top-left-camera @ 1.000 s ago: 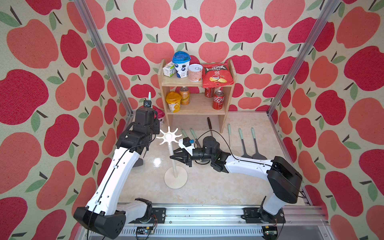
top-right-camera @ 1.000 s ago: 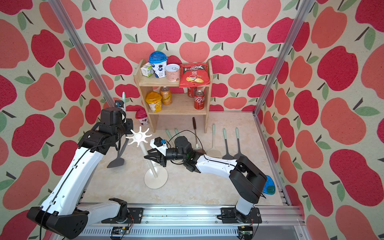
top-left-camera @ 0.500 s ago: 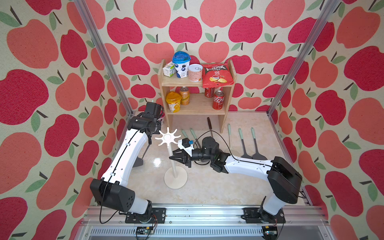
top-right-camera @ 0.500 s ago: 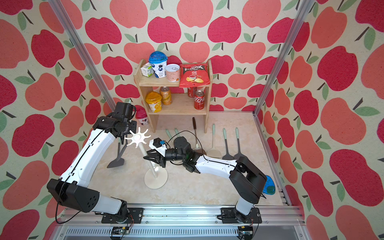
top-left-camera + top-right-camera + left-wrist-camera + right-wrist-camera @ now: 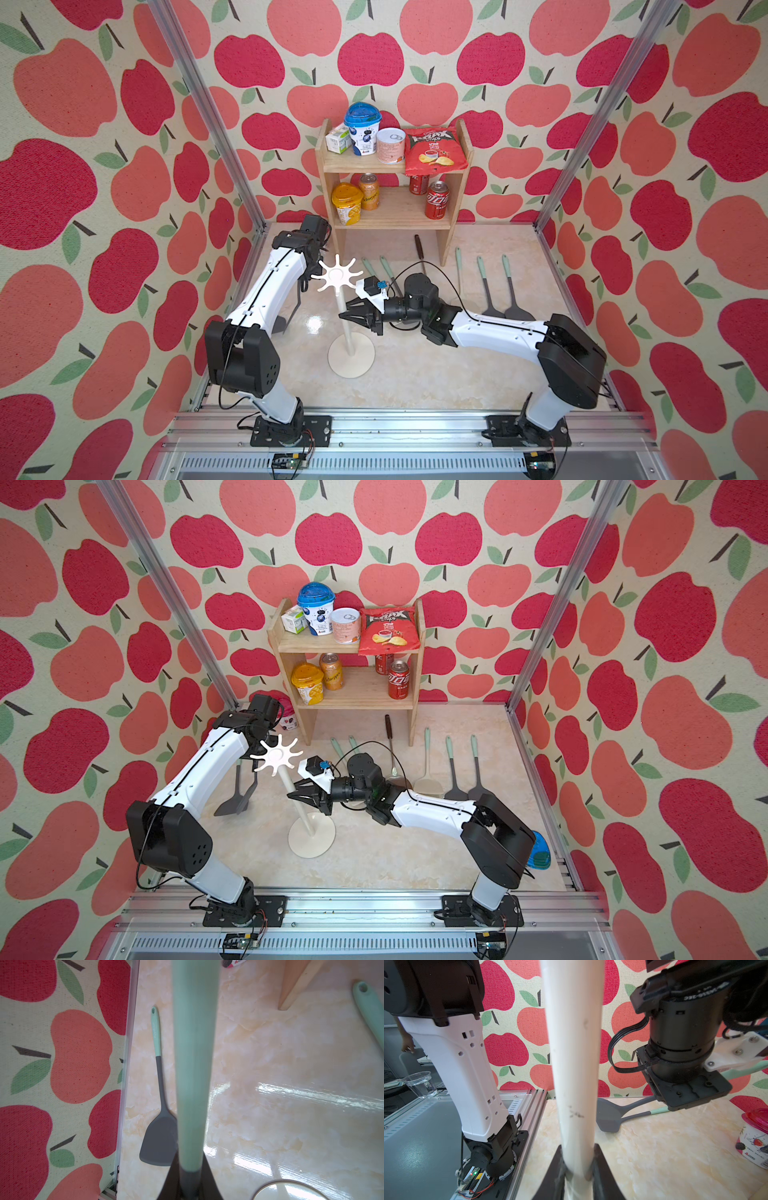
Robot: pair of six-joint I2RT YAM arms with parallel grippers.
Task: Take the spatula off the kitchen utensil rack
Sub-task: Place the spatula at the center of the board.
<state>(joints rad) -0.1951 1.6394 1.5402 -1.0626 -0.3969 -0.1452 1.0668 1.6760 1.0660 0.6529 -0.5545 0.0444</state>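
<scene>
Pinched tight with the left fingers (image 5: 170,1184) on the mint handle of the spatula (image 5: 193,1053), grey blade hanging down, off the crown prongs of the kitchen utensil rack (image 5: 337,275) and just beside it on the left-arm side. Clamped snugly with the right fingers (image 5: 550,1180) around the rack's white pole, partway up, round base standing on the worktop (image 5: 415,374). Saw a second spatula (image 5: 159,1084) lying flat by the wall, and more utensils (image 5: 484,282) in a row before the wooden shelf (image 5: 399,208).
</scene>
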